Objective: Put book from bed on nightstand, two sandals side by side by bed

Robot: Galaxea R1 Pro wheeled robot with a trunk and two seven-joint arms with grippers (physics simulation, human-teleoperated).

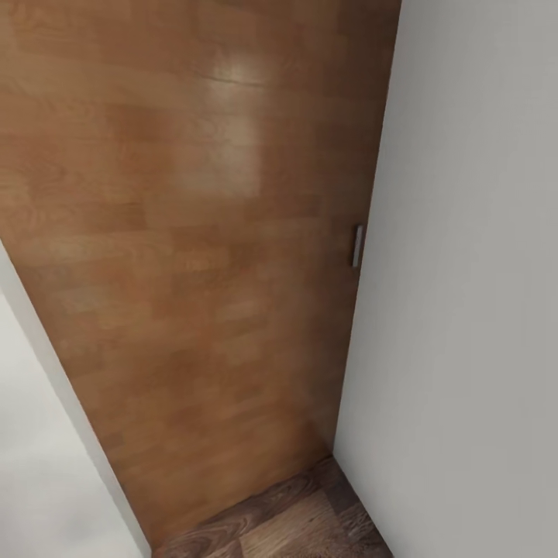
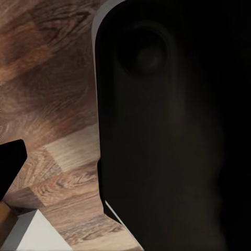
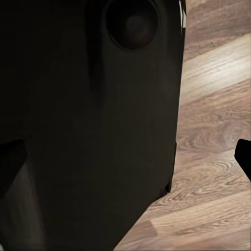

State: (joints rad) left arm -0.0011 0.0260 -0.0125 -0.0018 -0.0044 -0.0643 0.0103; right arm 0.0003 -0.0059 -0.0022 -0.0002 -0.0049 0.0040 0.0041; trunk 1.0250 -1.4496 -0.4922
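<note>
- The head view looked down at a closed wooden door (image 1: 194,232) of warm brown planks, with a pale sheen near its upper middle.
- A small grey metal handle (image 1: 357,246) sat at the door's right edge, against a white wall (image 1: 465,310).
- Another white wall (image 1: 39,465) cut across the lower left corner.
- A strip of darker wood plank floor (image 1: 294,523) showed at the foot of the door.
- Both wrist views showed a large black robot body part (image 2: 172,136) over the plank floor.
- A black fingertip (image 2: 9,164) of the left gripper and a black fingertip (image 3: 244,157) of the right gripper poked in; whether either gripper was spread or closed could not be told.
- The book, bed, nightstand and sandals were out of sight.
</note>
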